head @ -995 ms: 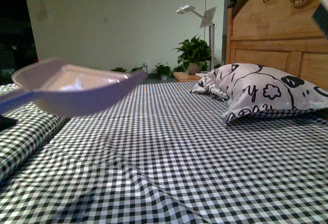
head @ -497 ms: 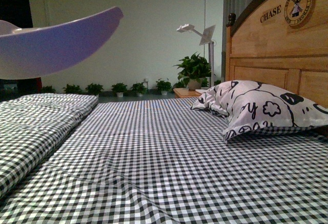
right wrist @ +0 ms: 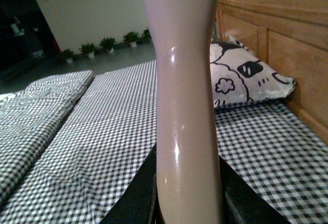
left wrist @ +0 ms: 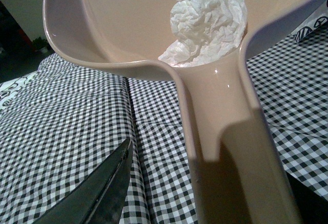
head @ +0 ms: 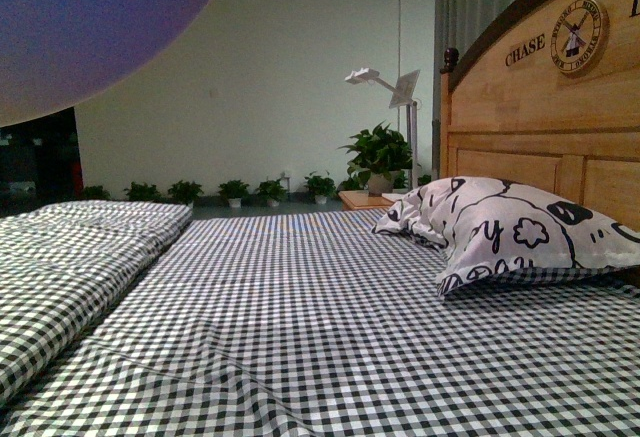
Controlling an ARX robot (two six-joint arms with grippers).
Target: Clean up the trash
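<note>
Left gripper (left wrist: 241,183), jaws clamped on the handle of the beige dustpan (left wrist: 128,24) raised above the checked bed (head: 300,337), with the trash (left wrist: 207,21) inside its pan; right gripper (right wrist: 187,193), jaws clamped on a beige handle (right wrist: 184,106).

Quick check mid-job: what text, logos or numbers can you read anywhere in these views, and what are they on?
"CHASE": dark lettering on the wooden headboard, front view.
"D" or similar: one letter cut off at the frame edge, same headboard; not certain.
Round windmill emblem on the headboard: ring lettering too small to read.
Pillow: black doodles and lettering, a "y" and below it what looks like "DAY", no sure words.
Dustpan, trash: no text.
</note>
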